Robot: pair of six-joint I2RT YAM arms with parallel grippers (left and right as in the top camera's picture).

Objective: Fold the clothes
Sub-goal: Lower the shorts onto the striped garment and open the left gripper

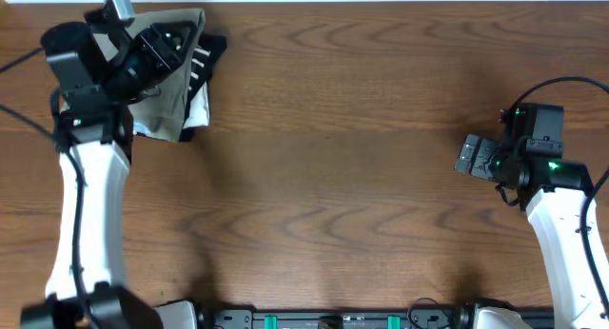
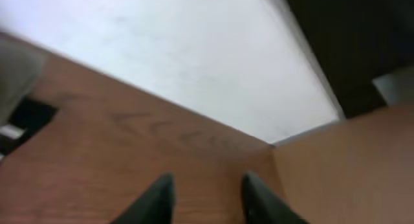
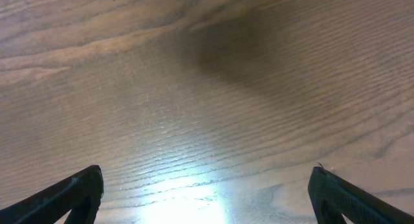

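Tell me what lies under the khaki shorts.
A black-and-white striped garment pokes out at the shorts' right edge; the rest is covered by the shorts and the left arm.

One shorts [image 1: 164, 108], one striped garment [image 1: 204, 63], two arms [image 1: 90, 205] [image 1: 561, 229].

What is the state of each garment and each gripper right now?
Shorts: folded compactly, at the far left corner of the table, not gripped.
Striped garment: folded, showing at the edge of the shorts.
Left gripper: open, empty, over the table.
Right gripper: wide open, empty, over the table.
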